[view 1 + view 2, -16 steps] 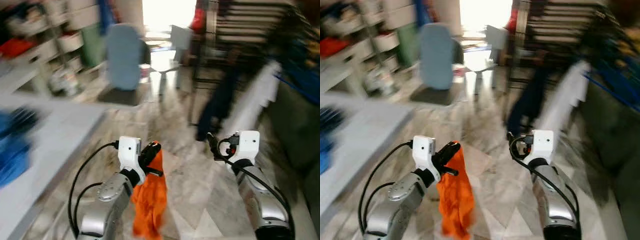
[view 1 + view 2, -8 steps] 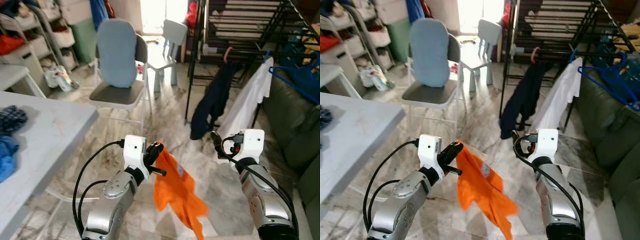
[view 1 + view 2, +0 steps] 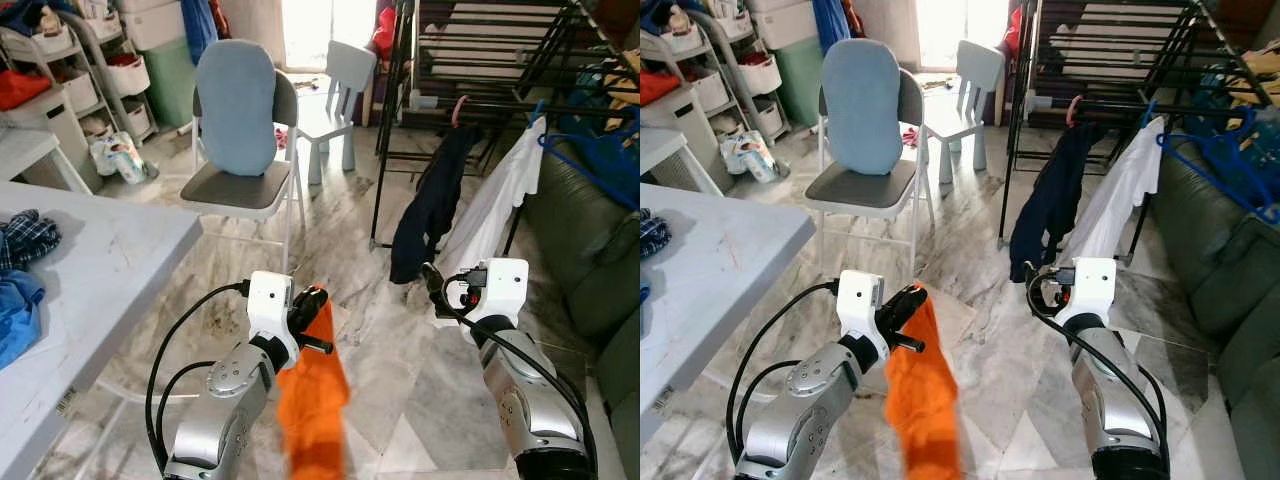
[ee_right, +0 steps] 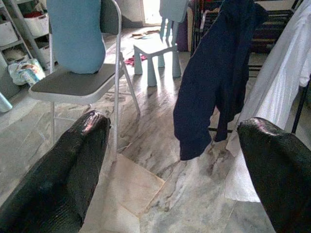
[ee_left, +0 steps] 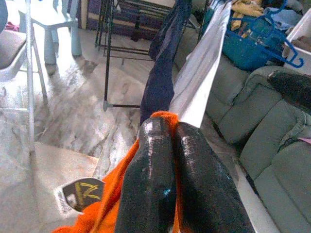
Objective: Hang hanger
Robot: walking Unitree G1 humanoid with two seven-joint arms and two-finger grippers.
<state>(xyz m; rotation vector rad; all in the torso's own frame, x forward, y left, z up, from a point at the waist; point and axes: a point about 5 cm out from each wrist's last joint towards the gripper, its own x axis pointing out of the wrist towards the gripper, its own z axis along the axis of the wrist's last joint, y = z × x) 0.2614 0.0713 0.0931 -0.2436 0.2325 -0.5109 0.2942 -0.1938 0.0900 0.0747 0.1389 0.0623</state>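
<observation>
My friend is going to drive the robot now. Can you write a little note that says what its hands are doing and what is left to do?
Left gripper: jaws shut on the orange cloth garment, which hangs down from it over the marble floor.
Right gripper: jaws open, holding nothing, raised in front of the robot.
The black metal drying rack stands ahead to the right, with a dark navy garment and a white garment already hanging on it.
Done: the orange garment is picked up.
Left: bring it to the rack and hang it. I cannot tell if a hanger is inside it.
</observation>
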